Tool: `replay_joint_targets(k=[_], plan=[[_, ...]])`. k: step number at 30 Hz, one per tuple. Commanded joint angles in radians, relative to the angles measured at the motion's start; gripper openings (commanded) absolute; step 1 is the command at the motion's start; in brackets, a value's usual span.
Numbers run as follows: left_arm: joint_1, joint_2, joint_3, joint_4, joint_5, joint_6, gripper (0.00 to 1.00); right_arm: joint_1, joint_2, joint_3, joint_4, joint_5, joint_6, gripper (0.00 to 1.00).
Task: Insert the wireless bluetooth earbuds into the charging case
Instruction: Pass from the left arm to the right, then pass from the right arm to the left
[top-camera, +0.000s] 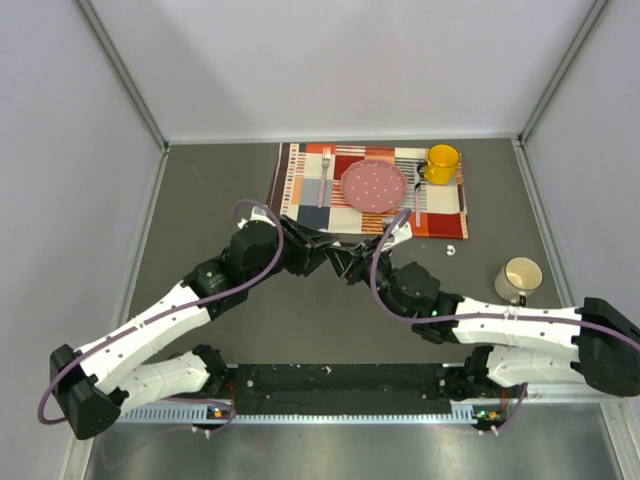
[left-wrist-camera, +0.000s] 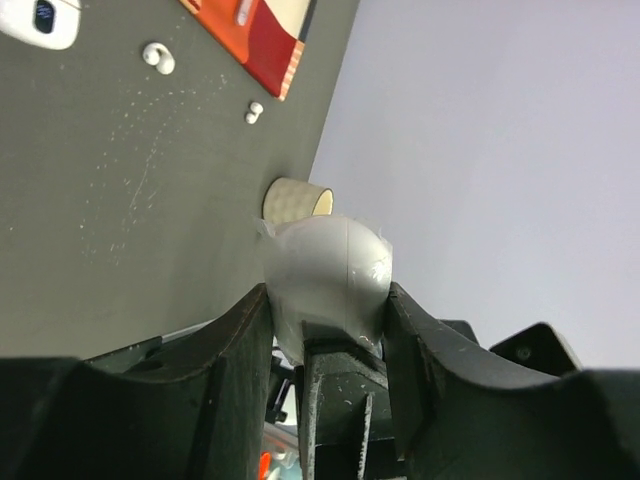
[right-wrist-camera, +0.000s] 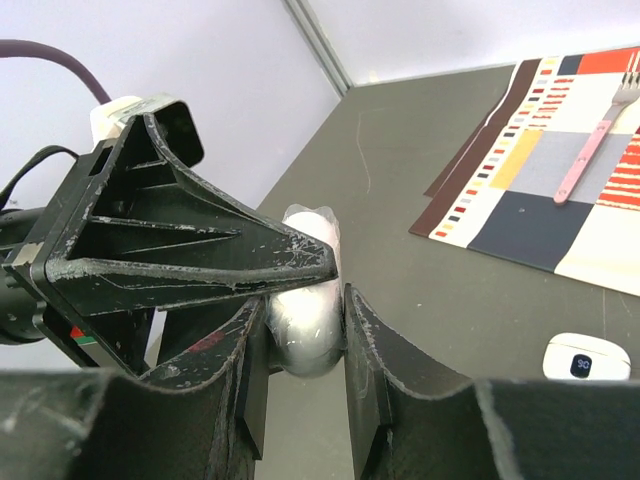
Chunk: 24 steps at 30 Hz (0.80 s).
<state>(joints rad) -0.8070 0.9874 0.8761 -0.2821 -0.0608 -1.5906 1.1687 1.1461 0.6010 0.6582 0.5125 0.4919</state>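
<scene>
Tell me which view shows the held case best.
Left wrist: the case sits centred and nearly whole between the left gripper fingers. Right wrist shows it shut in the right gripper, partly hidden by the left one. In the top view the grippers cover it.

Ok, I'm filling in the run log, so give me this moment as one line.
left gripper: shut on white case | right gripper: shut on same case | earbuds: loose on table

Probably a white case (left-wrist-camera: 40, 22), cropped top-left
</scene>
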Motion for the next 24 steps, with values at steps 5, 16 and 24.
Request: replay_joint_targets(k=[5, 16, 24], plan=[[-0.003, -0.073, -0.049, 0.247, -0.045, 0.195, 0.68, -0.012, -0.176, 0.0, -0.077, -0.092, 0.03, 0.0], [0.026, -0.127, -0.046, 0.331, -0.028, 0.546, 0.93, -0.118, -0.347, 0.063, -0.365, -0.403, 0.077, 0.0], [0.032, -0.187, -0.089, 0.379, 0.157, 0.877, 0.95, -0.38, -0.352, 0.169, -0.496, -1.011, 0.181, 0.0]])
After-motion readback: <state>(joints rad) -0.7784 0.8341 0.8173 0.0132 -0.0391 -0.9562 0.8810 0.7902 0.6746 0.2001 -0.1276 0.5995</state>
